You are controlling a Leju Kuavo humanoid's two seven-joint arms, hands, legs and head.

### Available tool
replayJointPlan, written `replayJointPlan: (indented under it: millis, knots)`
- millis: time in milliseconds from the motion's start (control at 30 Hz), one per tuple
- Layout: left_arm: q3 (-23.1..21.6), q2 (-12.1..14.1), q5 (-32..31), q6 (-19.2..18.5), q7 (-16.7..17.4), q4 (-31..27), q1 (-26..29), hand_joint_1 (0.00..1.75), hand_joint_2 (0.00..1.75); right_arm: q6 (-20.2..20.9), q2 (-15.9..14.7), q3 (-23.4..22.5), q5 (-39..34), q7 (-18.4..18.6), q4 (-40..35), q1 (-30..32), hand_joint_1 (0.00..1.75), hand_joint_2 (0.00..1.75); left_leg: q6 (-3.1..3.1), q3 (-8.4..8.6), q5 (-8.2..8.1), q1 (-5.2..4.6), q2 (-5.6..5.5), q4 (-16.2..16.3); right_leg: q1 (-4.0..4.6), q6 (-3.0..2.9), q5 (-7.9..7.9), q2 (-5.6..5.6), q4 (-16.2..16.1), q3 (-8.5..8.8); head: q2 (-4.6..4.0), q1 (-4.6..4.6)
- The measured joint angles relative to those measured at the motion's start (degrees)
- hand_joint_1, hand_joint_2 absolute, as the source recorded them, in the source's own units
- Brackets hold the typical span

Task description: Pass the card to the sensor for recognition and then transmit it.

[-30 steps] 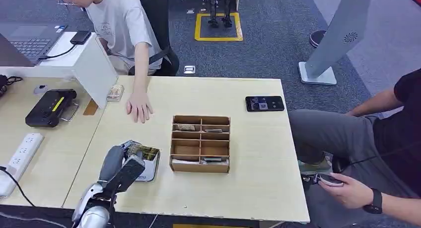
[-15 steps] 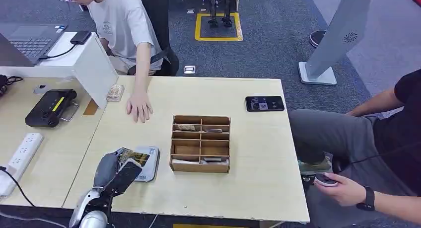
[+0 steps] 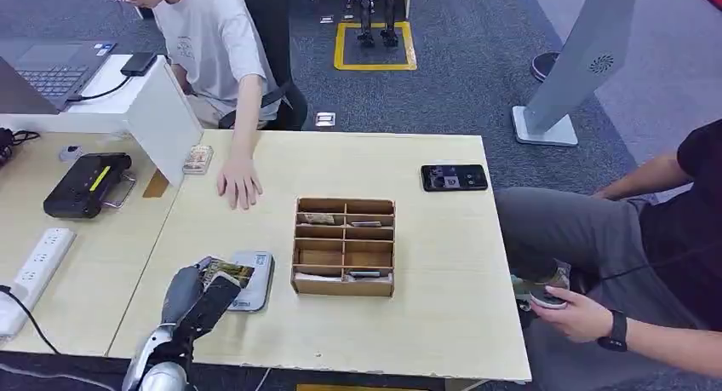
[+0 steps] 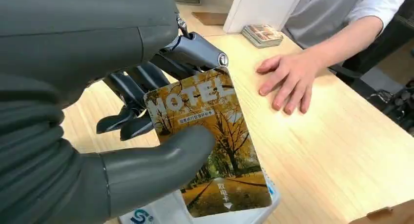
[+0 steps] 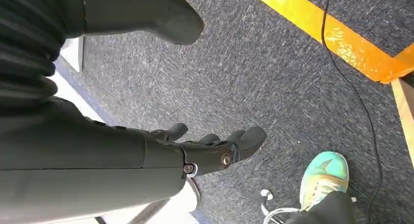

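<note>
Holding: left hand (image 4: 122, 151) is gripping card (image 4: 210, 146); right hand (image 5: 205, 151) hanging slack, fingers apart
Changing: card is being lowered toward sensor (image 3: 254, 280) beneath; handover pending

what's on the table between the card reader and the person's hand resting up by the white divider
Nothing. In the head view, bare tabletop runs from the reader, under the card, up to the person's hand.

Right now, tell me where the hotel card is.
The hotel card is pinched in the left hand, held over the white sensor at the table's near left, just left of the wooden organizer.
</note>
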Motion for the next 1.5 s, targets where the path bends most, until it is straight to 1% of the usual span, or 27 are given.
replayJointPlan:
  millis: [200, 500, 667, 867, 1100, 1167, 1300, 1500]
  knots:
    - [0.00, -0.99, 0.70, 0.02, -0.31, 1.40, -2.11, 1.75, 1.75, -0.02, 0.00, 0.39, 0.40, -0.53, 0.02, -0.21, 0.00, 1.75, 0.00, 0.01, 0.01, 0.00, 0.00, 0.00, 0.00, 0.00, 0.01, 0.00, 0.00, 0.01, 0.00, -0.02]
    - [-0.02, -1.75, 1.40, 0.09, 0.37, 5.21, -3.67, 1.75, 1.75, 0.04, 0.00, 0.44, 0.53, -0.16, 0.02, -0.40, 0.00, 1.75, 0.01, 0.00, 0.01, 0.00, 0.00, 0.00, 0.00, 0.00, 0.01, 0.00, 0.00, 0.00, 0.00, -0.02]
    - [-0.04, -1.82, 1.14, 0.72, 0.76, 7.63, -4.24, 1.75, 1.75, 0.07, 0.00, 0.44, 0.64, 0.13, 0.02, -0.43, 0.00, 1.75, 0.01, 0.01, 0.01, 0.00, 0.02, 0.00, 0.00, 0.00, 0.01, 0.02, 0.00, 0.00, 0.00, 0.00]
    - [-0.07, -1.84, 0.85, 1.07, 0.74, 8.81, -4.58, 1.75, 1.75, 0.07, 0.00, 0.44, 0.92, 0.13, 0.02, -0.45, 0.00, 1.75, 0.01, 0.01, 0.01, 0.00, 0.01, 0.00, 0.00, 0.00, 0.01, 0.01, 0.00, 0.00, 0.00, 0.00]
    - [-0.07, -1.77, -0.59, 2.53, 1.84, 11.04, -5.21, 1.75, 1.75, -0.04, 0.00, 0.44, 1.33, 0.02, 0.02, -0.46, 0.00, 1.75, 0.01, 0.00, 0.01, 0.00, 0.01, 0.00, 0.00, 0.00, 0.01, 0.01, 0.00, 0.01, 0.00, 0.00]
    - [-0.07, -1.77, -1.68, 2.99, 1.94, 11.61, -5.20, 1.75, 1.75, -0.24, 0.00, 0.44, 1.51, 0.00, 0.04, -0.45, 0.00, 1.75, 0.01, 0.01, 0.01, 0.00, 0.01, 0.00, 0.00, 0.00, 0.01, 0.01, 0.00, 0.01, 0.00, 0.00]
    - [-0.07, -1.77, -5.42, 3.87, 3.54, 12.48, -5.12, 1.75, 1.75, -0.63, 0.00, 0.44, 1.51, -0.11, 0.04, -0.36, 0.00, 1.75, 0.01, 0.00, 0.01, 0.00, 0.00, 0.00, 0.00, 0.00, 0.01, 0.01, 0.00, 0.02, 0.00, -0.02]
    - [-0.09, -1.77, -14.87, 5.81, 6.30, 13.62, -4.76, 1.75, 1.75, -0.81, 0.00, 0.46, 1.51, -0.83, 0.15, -0.34, 0.00, 1.75, 0.01, 0.02, 0.01, 0.00, 0.00, 0.00, 0.00, 0.00, 0.01, 0.01, 0.00, 0.03, 0.00, 0.00]
